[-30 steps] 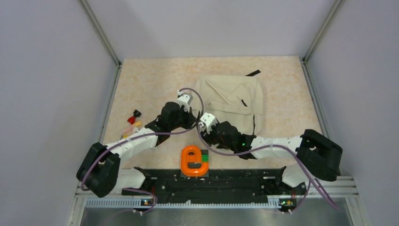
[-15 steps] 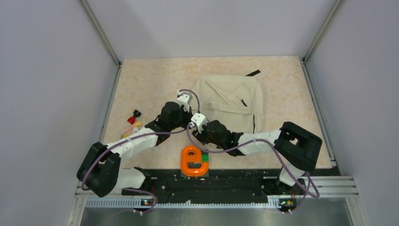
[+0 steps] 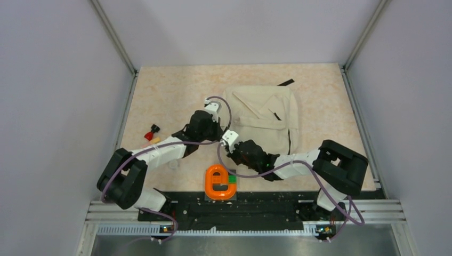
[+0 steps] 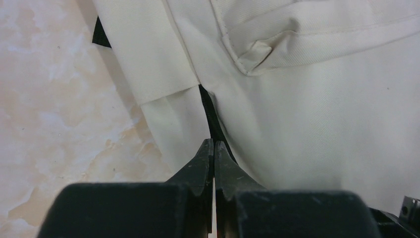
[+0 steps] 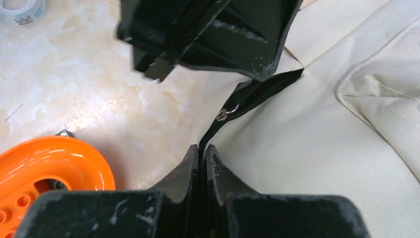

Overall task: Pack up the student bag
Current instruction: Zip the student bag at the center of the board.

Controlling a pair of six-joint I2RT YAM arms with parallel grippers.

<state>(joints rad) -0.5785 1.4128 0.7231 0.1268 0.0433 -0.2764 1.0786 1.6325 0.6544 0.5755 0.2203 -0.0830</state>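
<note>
The student bag (image 3: pixel 264 114) lies flat on the table (image 3: pixel 170 90), front pocket up, beyond the orange spool (image 3: pixel 217 182) and a little to its right. Its long axis runs away from the spool toward the far wall with a slight lean, and a black strap (image 3: pixel 286 82) pokes out at the end farthest from the spool, so I judge the top points that way. Both arms meet at the bag's corner nearest the spool, where a black zipper (image 5: pixel 262 91) splits the cream cloth and its small metal pull (image 5: pixel 227 113) hangs free. The left gripper (image 4: pixel 213 148) is pressed fully together with its tips right at that dark seam, and the right gripper (image 5: pixel 202 151) is likewise closed tight with its tips at the zipper's end nearest the spool. Whether either one has cloth pinched between its fingers I cannot tell. The bag looks soft, light and limp: it should fold and slide rather than hold a shape, so a pull on one edge will likely drag the whole bag toward the spool. The firmer holds are probably the stitched zipper tape, the pull tab, or the strap, with one gripper anchoring while the other draws the opening apart
</note>
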